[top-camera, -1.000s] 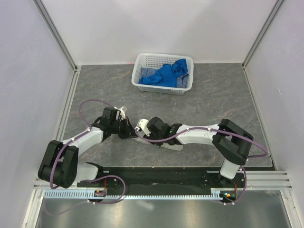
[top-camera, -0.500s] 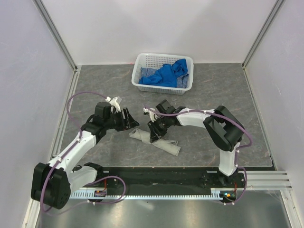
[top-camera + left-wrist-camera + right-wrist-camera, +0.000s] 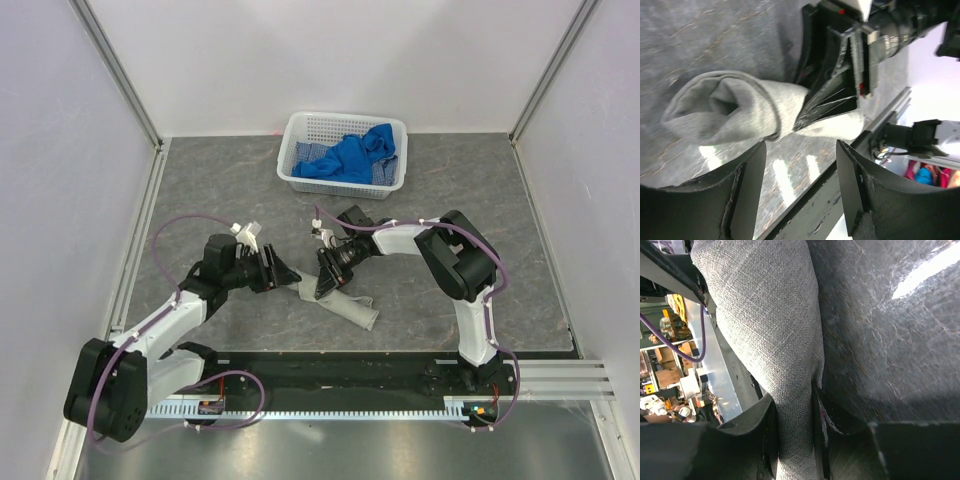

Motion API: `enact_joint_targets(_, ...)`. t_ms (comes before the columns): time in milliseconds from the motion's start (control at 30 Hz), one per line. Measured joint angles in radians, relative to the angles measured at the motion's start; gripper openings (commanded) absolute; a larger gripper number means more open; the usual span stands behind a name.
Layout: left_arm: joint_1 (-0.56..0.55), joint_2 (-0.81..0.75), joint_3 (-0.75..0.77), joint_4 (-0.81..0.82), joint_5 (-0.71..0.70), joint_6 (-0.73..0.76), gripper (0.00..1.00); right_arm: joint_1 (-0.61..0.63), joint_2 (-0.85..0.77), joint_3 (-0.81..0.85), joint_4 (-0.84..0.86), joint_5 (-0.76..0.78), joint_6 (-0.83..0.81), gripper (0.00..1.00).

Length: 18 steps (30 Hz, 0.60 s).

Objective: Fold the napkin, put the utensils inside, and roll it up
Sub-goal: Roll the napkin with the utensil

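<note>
Though rolled, napkin point(image 3: 352, 306) hollow-ended, grey-beige.

**A:** Where is the top camera sitting?

**B:** It is hanging high above and behind the arm bases. It is looking down and forward over the whole table point(image 3: 200, 180), with the bases at 6 o'clock and the basket point(image 3: 345, 118) at 12 o'clock.

**A:** And the wrist cameras?

**B:** The left one is riding just behind the left hand point(image 3: 800, 147), low over the table. It is facing roughly 3 o'clock, close on the napkin point(image 3: 735, 107). The right one is pressing in closer, peering past the right hand point(image 3: 795, 402) toward about 7 o'clock.

**A:** What are they sharing?

**B:** All three are taking in the napkin. The left wrist view is also catching the right hand.
</note>
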Motion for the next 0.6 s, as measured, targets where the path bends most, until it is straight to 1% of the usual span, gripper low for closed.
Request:
enact_joint_targets(100, -0.004, 0.011, -0.032, 0.107, 0.007, -0.042, 0.59, 0.0, 0.0, 0.0, 0.002, -0.003, 0.008, 0.37)
enact_joint_targets(200, -0.004, 0.055, -0.059, 0.229, 0.008, -0.086, 0.54, 0.0, 0.0, 0.0, 0.002, -0.004, 0.014, 0.38)
enact_joint_targets(300, -0.003, 0.106, -0.08, 0.32, 0.005, -0.113, 0.5, 0.0, 0.0, 0.0, 0.003, -0.004, 0.018, 0.4)
enact_joint_targets(367, -0.004, 0.139, -0.09, 0.363, 0.004, -0.12, 0.48, 0.0, 0.0, 0.0, 0.003, -0.004, 0.022, 0.43)
enact_joint_targets(500, -0.004, 0.209, -0.102, 0.433, -0.002, -0.121, 0.45, 0.0, 0.0, 0.0, 0.005, -0.015, 0.035, 0.58)
enact_joint_targets(533, -0.004, 0.221, -0.103, 0.444, -0.005, -0.121, 0.45, 0.0, -0.002, 0.0, 0.006, -0.025, 0.038, 0.65)
enact_joint_targets(600, -0.004, 0.253, -0.103, 0.477, -0.014, -0.121, 0.44, 0.0, -0.012, -0.003, 0.008, -0.033, 0.045, 0.71)
